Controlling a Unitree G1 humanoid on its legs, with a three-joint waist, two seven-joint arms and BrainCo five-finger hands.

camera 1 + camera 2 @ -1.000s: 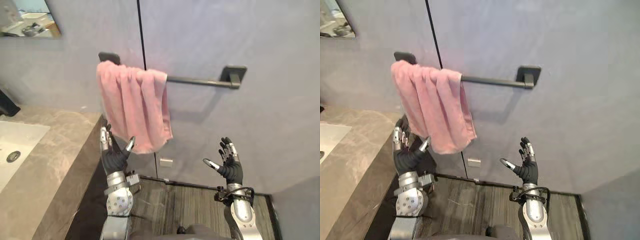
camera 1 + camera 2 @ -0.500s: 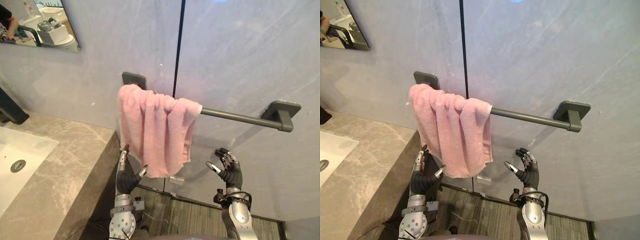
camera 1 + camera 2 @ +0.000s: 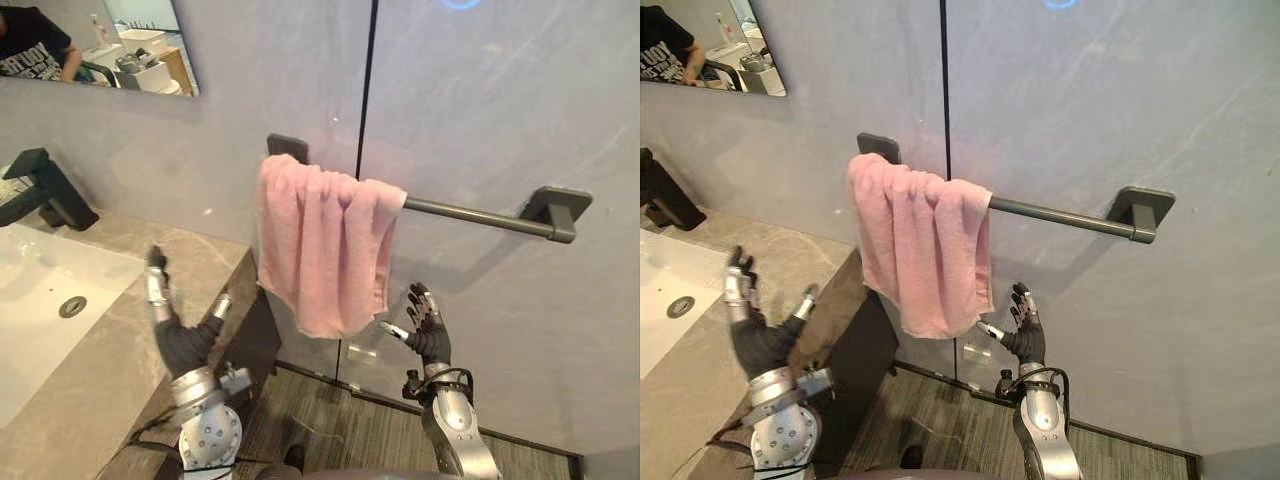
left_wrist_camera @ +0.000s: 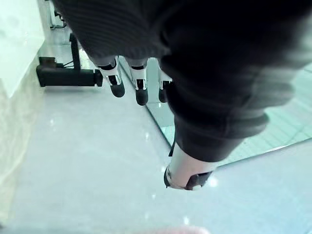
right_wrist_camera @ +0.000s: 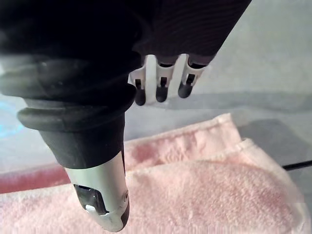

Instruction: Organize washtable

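Observation:
A pink towel (image 3: 325,250) hangs bunched over the left end of a dark wall rail (image 3: 470,215). My left hand (image 3: 180,335) is raised and open by the end of the marble counter, left of the towel and apart from it. My right hand (image 3: 425,335) is open with spread fingers, just right of the towel's lower corner, holding nothing. In the right wrist view the straight fingers (image 5: 161,90) and thumb (image 5: 105,204) hover in front of the towel (image 5: 204,185). The left wrist view shows straight fingers (image 4: 117,83) pointing toward the wall.
A marble counter (image 3: 110,340) with a white sink (image 3: 40,300) and drain runs along the left. A black faucet (image 3: 45,190) stands behind the sink. A mirror (image 3: 90,45) above reflects a person. A small wall plate (image 3: 362,350) sits below the towel, above wood floor (image 3: 330,420).
The camera has shifted. My left hand has moved from under the towel's lower edge leftward to the counter's end. My right hand has come closer to the towel's lower right corner.

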